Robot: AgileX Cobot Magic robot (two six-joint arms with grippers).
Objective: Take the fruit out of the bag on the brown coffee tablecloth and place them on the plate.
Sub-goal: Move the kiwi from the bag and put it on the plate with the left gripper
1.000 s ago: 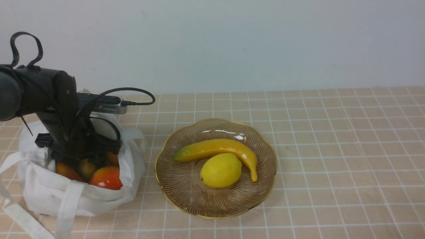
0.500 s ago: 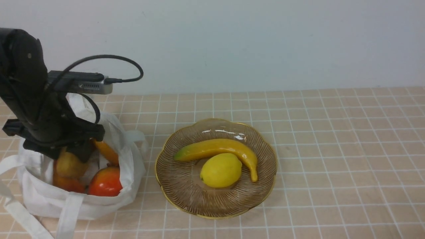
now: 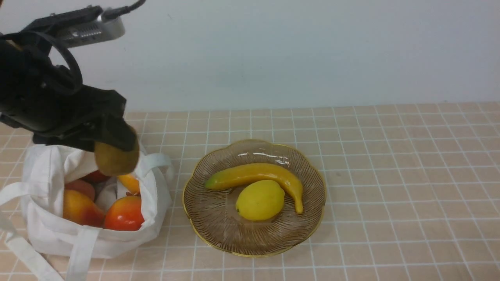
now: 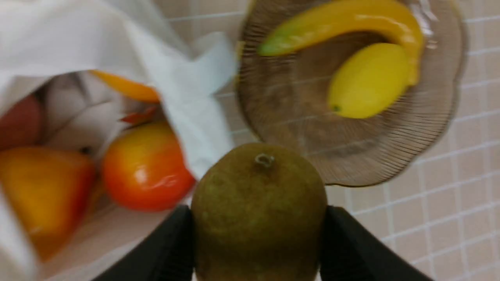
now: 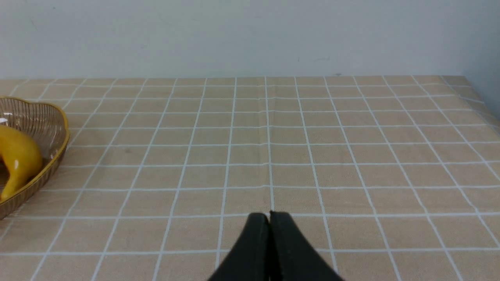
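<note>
Transfer step in hand: left gripper [image 4: 258, 234] clenched on the kiwi [image 3: 116, 160], above the bag [image 3: 47, 230] mouth, apparently clear of cloth; next, carry toward 3 o'clock over the plate [image 3: 218, 228] and release.

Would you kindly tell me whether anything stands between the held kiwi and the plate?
Nothing visible does. The kiwi, held in the left gripper, hangs above the bag's plate-side edge; only tablecloth separates bag and plate. A banana and lemon occupy the plate's middle.

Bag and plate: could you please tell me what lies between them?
Only a narrow strip of bare checked tablecloth, shown in the front view.
</note>
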